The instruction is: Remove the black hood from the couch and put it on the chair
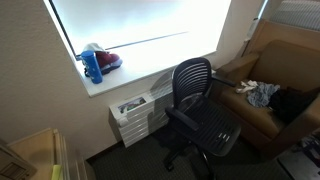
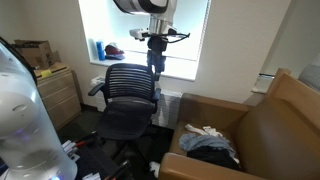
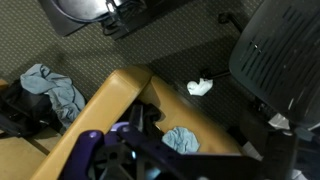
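The black hood (image 1: pixel 293 103) lies on the brown couch (image 1: pixel 262 122) beside a grey-blue cloth (image 1: pixel 262 94). It also shows as a dark heap in an exterior view (image 2: pixel 212 152) and near the middle of the wrist view (image 3: pixel 18 115). The black mesh office chair (image 1: pixel 197 112) stands in front of the window, its seat bare. It also shows in the other exterior view (image 2: pixel 127 95). My gripper (image 2: pixel 155 62) hangs high above the couch, beside the chair. In the wrist view its dark jaws (image 3: pixel 190 165) look open and hold nothing.
A blue bottle and a red item (image 1: pixel 97 63) sit on the window sill. A white radiator unit (image 1: pixel 135 112) stands under it. A white scrap (image 3: pixel 200 87) lies on the carpet between the couch arm and the chair. A second blue cloth (image 3: pixel 180 138) lies by the couch arm.
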Tool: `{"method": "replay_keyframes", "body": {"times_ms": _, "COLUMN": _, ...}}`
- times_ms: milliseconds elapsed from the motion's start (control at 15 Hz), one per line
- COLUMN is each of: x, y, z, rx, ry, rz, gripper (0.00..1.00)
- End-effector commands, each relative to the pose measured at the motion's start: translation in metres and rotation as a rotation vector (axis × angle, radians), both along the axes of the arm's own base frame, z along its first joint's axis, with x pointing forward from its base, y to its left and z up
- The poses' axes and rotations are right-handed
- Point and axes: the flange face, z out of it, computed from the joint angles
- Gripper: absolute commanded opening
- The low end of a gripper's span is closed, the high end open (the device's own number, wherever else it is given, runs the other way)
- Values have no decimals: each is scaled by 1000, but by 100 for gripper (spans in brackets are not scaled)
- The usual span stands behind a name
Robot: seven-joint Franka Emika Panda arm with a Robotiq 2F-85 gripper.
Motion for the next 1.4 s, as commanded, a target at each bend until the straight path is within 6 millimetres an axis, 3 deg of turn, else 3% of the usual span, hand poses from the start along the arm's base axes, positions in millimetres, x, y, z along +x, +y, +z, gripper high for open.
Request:
{"method": "replay_keyframes", "body": {"times_ms": 0, "x": 53, "y": -8, "z": -56, "rx": 15, "ry": -107, "rz": -183, "gripper": 100}}
{"method": "replay_keyframes", "body": {"times_ms": 333, "x": 138, "y": -9, "z": -122, "rx": -64, "ry": -399, "rz": -322, "gripper": 100}}
{"method": "replay_keyframes", "body": {"times_ms": 533, "x": 173, "y": -33, "z": -143, "rx": -193, "ry": -433, "rz": -432, "gripper": 100}}
{"method": "replay_keyframes", "body": {"times_ms": 600, "x": 168, "y": -30, "z": -140, "rx": -205, "ry": -313, "rz": -428, "gripper": 100}}
{"method": "replay_keyframes", "body": {"times_ms": 667, "x": 155, "y": -27, "z": -144, "rx": -160, "ry": -396, "rz": -407, "gripper": 100}}
{"method": "replay_keyframes", "body": {"times_ms": 933, "x": 174, "y": -32, "z": -151, "rx": -220, "ry": -337, "rz": -433, "gripper": 100}}
{"method": "replay_keyframes", "body": {"times_ms": 1067, "x": 201, "y": -47, "z": -199, "rx": -307, "ry": -209, "rz": -499, "gripper": 100}}
{"method": "replay_keyframes", "body": {"times_ms": 1333, "x": 225, "y": -74, "z": -259, "rx": -428, "ry": -117, "rz": -672, "gripper": 100}}
